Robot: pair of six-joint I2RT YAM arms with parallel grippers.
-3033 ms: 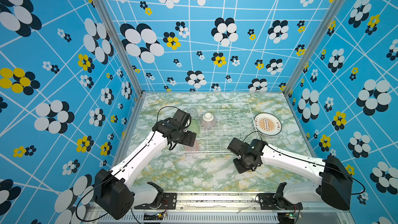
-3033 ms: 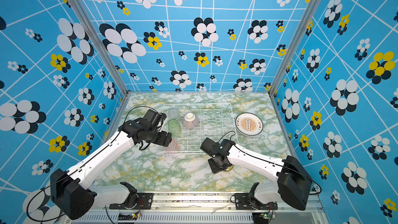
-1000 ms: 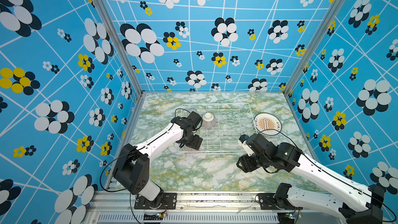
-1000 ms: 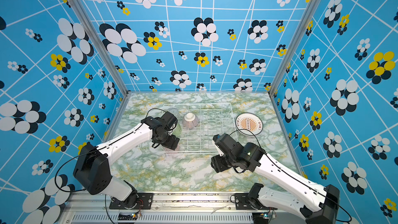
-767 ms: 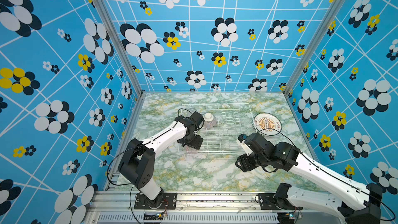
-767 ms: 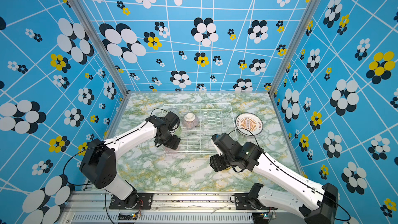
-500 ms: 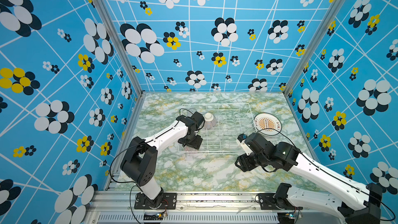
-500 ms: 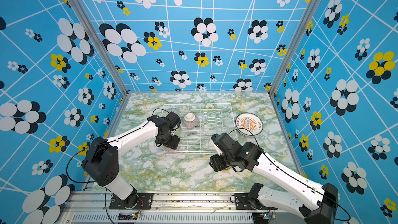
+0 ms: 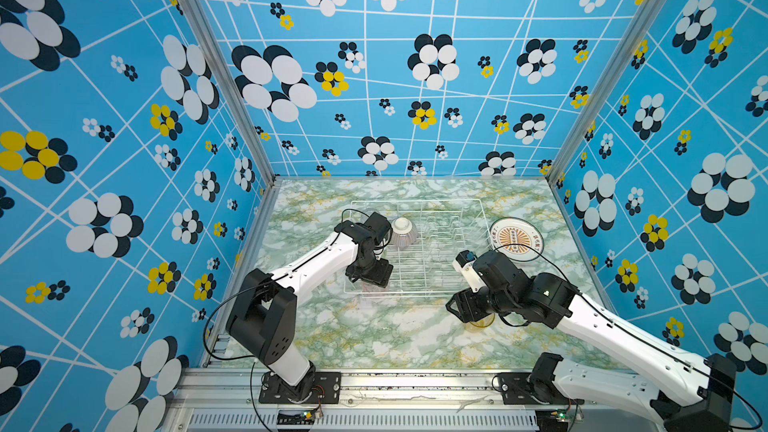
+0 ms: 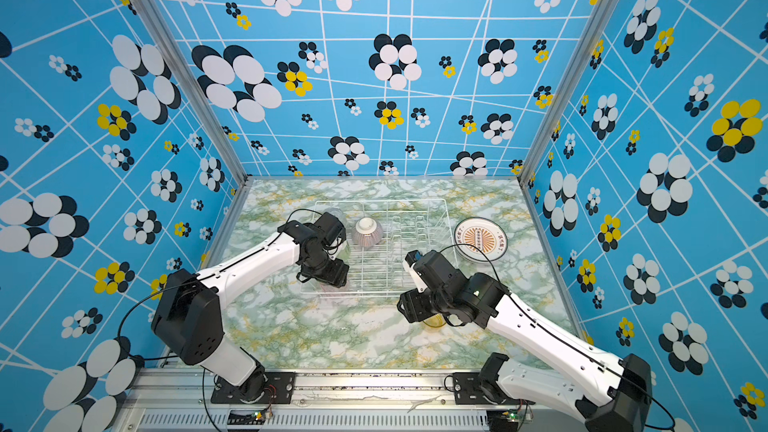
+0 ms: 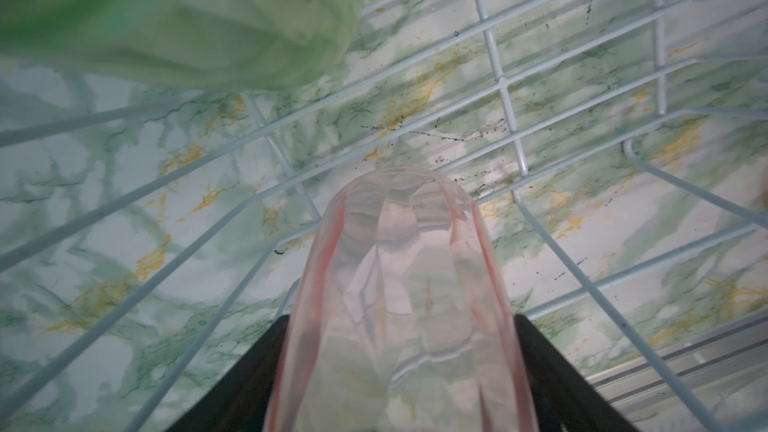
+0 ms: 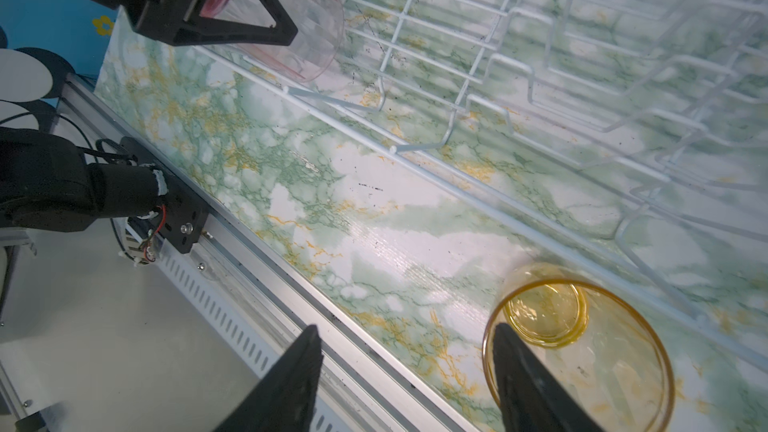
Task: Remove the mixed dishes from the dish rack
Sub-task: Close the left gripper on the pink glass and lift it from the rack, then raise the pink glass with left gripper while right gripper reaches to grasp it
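The dish rack (image 11: 500, 78) is thin, smooth, white-coated wire, the pink tumbler (image 11: 399, 284), green tumbler (image 11: 208, 14) and amber tumbler (image 12: 582, 326) look like glossy translucent plastic, the tabletop (image 12: 374, 209) is a smooth marble-print sheet with a soft sheen, and the right claw (image 12: 404, 328) is matt black plastic.

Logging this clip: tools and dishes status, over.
Left tool shut on pink tumbler, in dish rack. Right tool open by amber tumbler, on table. Green tumbler adjacent.

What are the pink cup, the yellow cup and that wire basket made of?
The pink tumbler looks translucent and faceted: probably plastic, possibly glass. The amber tumbler has the same glossy see-through walls. The dish rack is thin wire with a smooth white coat, likely coated metal.
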